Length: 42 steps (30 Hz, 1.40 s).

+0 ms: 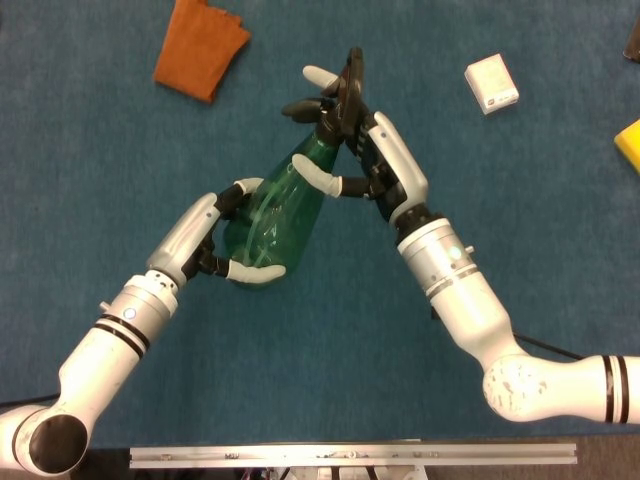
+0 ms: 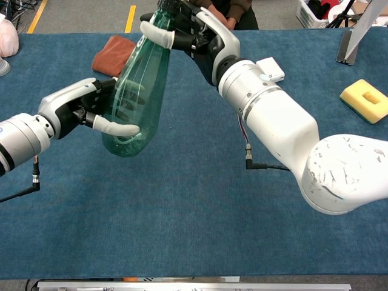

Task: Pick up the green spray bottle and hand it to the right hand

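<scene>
The green spray bottle (image 1: 272, 212) is up off the blue counter (image 1: 330, 380), tilted, with its fat bottom toward 7 o'clock and its black top toward 1 o'clock. It looks see-through, and I cannot tell if anything is inside. The left hand (image 1: 205, 240) has its fingers wrapped round the fat bottom. The right hand (image 1: 375, 170) has its fingers curled round the thin neck. An orange cloth (image 1: 200, 45) lies at 11 o'clock, a white box (image 1: 491, 85) at 2 o'clock.
</scene>
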{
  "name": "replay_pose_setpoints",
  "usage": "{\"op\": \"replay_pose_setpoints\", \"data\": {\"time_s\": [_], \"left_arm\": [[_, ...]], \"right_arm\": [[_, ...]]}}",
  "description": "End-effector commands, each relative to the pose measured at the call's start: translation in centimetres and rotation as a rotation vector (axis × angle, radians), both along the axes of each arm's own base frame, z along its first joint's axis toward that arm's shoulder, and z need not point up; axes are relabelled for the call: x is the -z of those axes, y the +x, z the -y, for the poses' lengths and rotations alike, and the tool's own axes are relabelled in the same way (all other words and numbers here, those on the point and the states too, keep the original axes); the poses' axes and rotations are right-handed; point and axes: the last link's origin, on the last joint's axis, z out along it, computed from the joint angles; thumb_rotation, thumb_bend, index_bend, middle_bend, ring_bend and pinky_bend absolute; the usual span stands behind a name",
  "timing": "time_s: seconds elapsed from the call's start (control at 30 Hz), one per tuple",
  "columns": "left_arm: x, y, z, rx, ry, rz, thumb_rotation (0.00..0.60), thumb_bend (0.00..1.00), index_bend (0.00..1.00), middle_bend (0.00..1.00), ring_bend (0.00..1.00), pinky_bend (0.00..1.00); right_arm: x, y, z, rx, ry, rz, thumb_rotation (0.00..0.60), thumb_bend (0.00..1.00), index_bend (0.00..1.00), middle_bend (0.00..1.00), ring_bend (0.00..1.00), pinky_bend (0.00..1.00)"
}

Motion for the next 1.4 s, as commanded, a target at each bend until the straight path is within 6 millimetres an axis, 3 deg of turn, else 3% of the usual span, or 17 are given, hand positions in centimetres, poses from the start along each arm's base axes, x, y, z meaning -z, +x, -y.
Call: {"op": "replay_pose_setpoints", "data": {"time_s": [0.03,0.23,0.43,0.63,0.73,0.87,1.4], "left_arm": [[0.0,0.0,-0.1,-0.001,0.0,0.0,0.6,0.22,0.25,0.3,0.27,0.63],[0.1,0.0,-0.2,-0.001,-0.01,0.007,0.6,0.22,0.14,0.2,0.18,0.58],[0.1,0.0,-0.5,0.001,-0.009,0.011,0.6,0.2,0.03,0.08,0.04,0.39],[-0.3,-0.2,-0.7,0.01,0.014,0.004,0.6,0.17,0.0,0.0,0.0,0.24],[-0.5,-0.2,-0.9,0.012,0.027,-0.001,0.595,0.17,0.0,0.0,0.0,0.21],[-1.0,-0.3,-1.0,0.039,0.053,-0.027,0.539,0.16,0.0,0.0,0.0,0.18],[-3.9,-1.3,-1.9,0.069,0.135,-0.113,0.521,0.15,0.0,0.0,0.0,0.18]], "right_arm": [[-0.1,0.0,0.1,0.004,-0.002,0.002,0.6,0.65,0.58,0.34,0.25,0.11],[-0.2,-0.2,0.2,0.008,-0.002,0.005,0.6,0.66,0.59,0.35,0.26,0.14],[-0.2,-0.2,0.4,0.011,-0.002,0.004,0.6,0.68,0.61,0.37,0.29,0.17],[-0.4,-0.4,0.6,0.012,0.0,0.001,0.6,0.69,0.62,0.37,0.31,0.2],[-0.5,-0.5,0.7,0.004,-0.002,-0.01,0.6,0.69,0.62,0.38,0.32,0.21],[-1.0,-0.7,0.9,-0.001,-0.01,-0.016,0.6,0.69,0.62,0.38,0.33,0.21],[-2.4,-1.8,1.3,-0.024,-0.019,-0.06,0.6,0.69,0.63,0.4,0.36,0.25]]}}
